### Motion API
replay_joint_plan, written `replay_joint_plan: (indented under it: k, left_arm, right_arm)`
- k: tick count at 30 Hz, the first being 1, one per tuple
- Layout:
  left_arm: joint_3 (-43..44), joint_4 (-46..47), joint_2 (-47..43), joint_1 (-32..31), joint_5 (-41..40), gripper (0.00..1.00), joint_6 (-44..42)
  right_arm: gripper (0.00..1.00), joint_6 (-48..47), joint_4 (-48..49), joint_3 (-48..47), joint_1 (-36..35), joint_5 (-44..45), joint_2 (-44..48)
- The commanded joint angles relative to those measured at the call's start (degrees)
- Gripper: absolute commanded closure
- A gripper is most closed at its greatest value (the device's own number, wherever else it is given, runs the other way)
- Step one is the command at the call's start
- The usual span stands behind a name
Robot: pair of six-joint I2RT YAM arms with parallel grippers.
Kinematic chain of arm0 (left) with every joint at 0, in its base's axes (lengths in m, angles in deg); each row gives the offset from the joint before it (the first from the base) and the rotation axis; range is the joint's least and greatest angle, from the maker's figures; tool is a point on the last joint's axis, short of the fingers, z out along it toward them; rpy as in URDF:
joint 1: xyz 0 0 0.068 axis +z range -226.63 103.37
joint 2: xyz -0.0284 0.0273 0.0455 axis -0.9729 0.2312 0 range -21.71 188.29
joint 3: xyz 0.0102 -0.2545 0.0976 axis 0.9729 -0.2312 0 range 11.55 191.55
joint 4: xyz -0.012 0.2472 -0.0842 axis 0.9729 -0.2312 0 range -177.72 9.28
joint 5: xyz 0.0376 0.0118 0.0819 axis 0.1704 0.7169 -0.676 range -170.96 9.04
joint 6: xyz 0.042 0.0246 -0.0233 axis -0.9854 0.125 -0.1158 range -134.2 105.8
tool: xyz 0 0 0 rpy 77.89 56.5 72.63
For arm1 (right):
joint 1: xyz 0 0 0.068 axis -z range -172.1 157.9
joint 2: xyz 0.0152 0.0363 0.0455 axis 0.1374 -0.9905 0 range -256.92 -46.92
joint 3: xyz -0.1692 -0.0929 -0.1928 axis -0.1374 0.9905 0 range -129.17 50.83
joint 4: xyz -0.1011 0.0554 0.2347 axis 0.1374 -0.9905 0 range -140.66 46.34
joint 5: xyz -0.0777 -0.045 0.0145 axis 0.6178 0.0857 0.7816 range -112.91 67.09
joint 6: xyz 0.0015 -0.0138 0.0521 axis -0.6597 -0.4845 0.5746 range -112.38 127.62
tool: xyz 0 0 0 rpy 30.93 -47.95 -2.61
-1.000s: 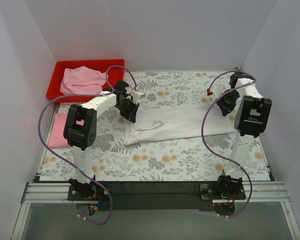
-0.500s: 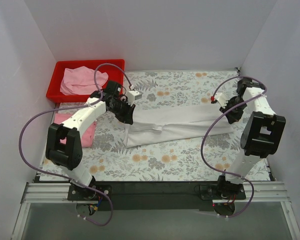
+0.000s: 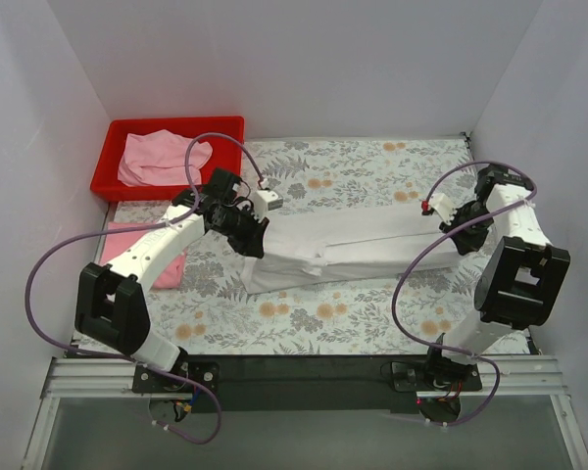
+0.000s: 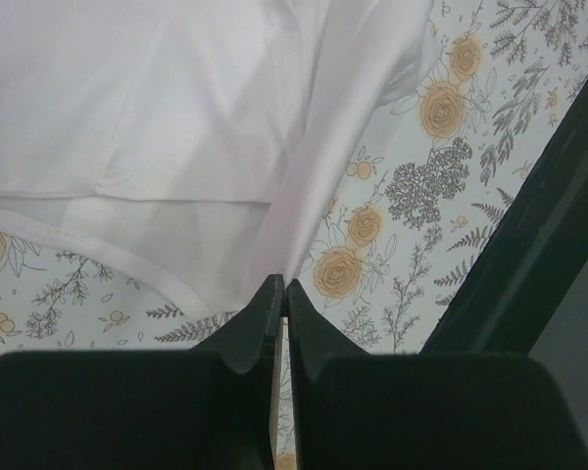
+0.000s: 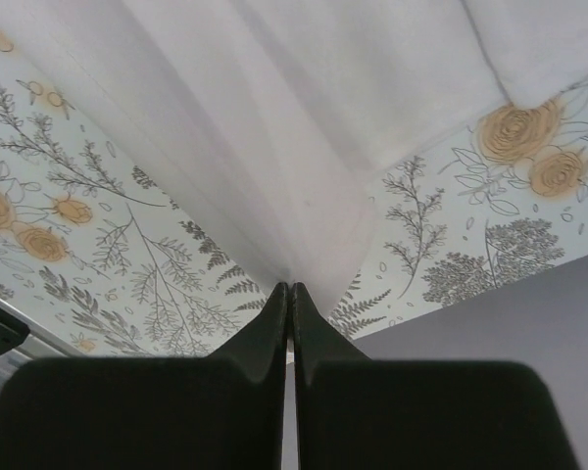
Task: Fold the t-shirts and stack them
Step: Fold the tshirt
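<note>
**White shirt pinched at both ends, drawn nearer**

My left claw (image 4: pixel 277 294) is clamped tight on a thin fold of the white t-shirt (image 3: pixel 358 240), and my right claw (image 5: pixel 289 294) nips its other end the same way. Over the last second both have carried their ends toward the near edge of the table (image 3: pixel 372 328), so the cloth now runs as a long band across the middle. I judge the lengthwise fold is under way, not yet laid. A folded pink shirt (image 3: pixel 169 269) lies at the left edge with my left arm crossing it. The red tray (image 3: pixel 113 132) in the far left corner holds a crumpled pink shirt (image 3: pixel 157 157).
</note>
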Motion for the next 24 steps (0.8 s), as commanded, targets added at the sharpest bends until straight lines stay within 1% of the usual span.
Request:
replay_joint_plan:
  k: [1,8,14,24]
  left_arm:
    - [3.6,1.5,2.4,-0.2,-0.7,1.00,0.7]
    - [7.5,3.7,8.7,-0.3,-4.5,1.00,-0.3]
    - [9.9,5.1,12.3,-0.2,-6.7,1.00,-1.1]
    - [11.3,5.4,14.9,0.5,-9.0,1.00,-1.8]
  right_arm:
    - [0.99,-1.9,-0.1,-5.2,1.6,0.6,-3.0]
    - [0.99,-0.9,0.2,-8.2,2.0,-0.5,-8.9]
    - [0.99,0.1,0.4,-12.5,1.9,-1.3,-13.1]
    - [0.99,0.7,0.5,-17.6,1.3,-1.4,-18.4]
